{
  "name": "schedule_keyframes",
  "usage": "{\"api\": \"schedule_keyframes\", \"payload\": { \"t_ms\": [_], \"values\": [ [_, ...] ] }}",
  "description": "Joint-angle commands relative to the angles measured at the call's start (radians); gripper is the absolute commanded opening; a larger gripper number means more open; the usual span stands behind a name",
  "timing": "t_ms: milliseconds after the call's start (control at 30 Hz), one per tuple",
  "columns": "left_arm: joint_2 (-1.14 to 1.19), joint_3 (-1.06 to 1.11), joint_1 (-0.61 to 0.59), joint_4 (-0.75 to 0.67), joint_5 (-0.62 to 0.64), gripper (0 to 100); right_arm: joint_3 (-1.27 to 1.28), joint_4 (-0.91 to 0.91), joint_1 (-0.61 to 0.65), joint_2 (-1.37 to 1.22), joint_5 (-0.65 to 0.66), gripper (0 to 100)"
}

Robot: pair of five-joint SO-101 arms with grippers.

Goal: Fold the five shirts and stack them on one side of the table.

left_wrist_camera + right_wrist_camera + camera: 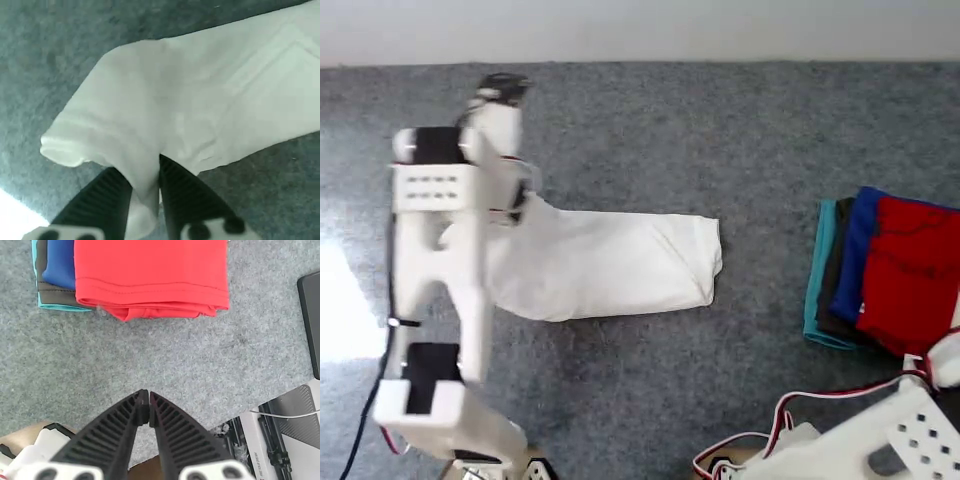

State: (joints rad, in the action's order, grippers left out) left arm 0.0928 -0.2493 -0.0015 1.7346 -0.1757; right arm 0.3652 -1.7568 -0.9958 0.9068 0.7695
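Pinching white shirt (200,100), left jaws; right jaws closed near seemingly four-shirt stack (150,270).

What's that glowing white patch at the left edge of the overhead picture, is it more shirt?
No: in the high view it is glare washing out the grey carpeted table, apart from the white cloth shirt. The left wrist view catches similar glare beside the left claw pinching that shirt. The right wrist view looks evenly lit around the folded red shirt.

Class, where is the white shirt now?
High view: the white shirt lies left of centre on the grey table, one end in the left gripper, the folded stack far to its right.
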Motion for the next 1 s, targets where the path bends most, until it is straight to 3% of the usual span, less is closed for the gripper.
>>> {"api": "schedule_keyframes", "payload": {
  "t_ms": [0,367,867,967],
  "values": [
    [-0.063,-0.01,0.161,0.017,0.025,1,0.002,-0.036,-0.004,0.007,0.003,1.2],
    [0.107,-0.07,0.443,-0.117,0.098,1,0.003,-0.036,-0.007,0.007,0.003,1.2],
    [0.559,-0.648,0.568,-0.012,0.124,2,0.069,-0.036,-0.008,0.007,0.008,1.2],
    [0.626,-0.71,0.568,0.021,0.126,8,0.069,-0.036,-0.008,0.007,0.008,1.2]
  ]
}}
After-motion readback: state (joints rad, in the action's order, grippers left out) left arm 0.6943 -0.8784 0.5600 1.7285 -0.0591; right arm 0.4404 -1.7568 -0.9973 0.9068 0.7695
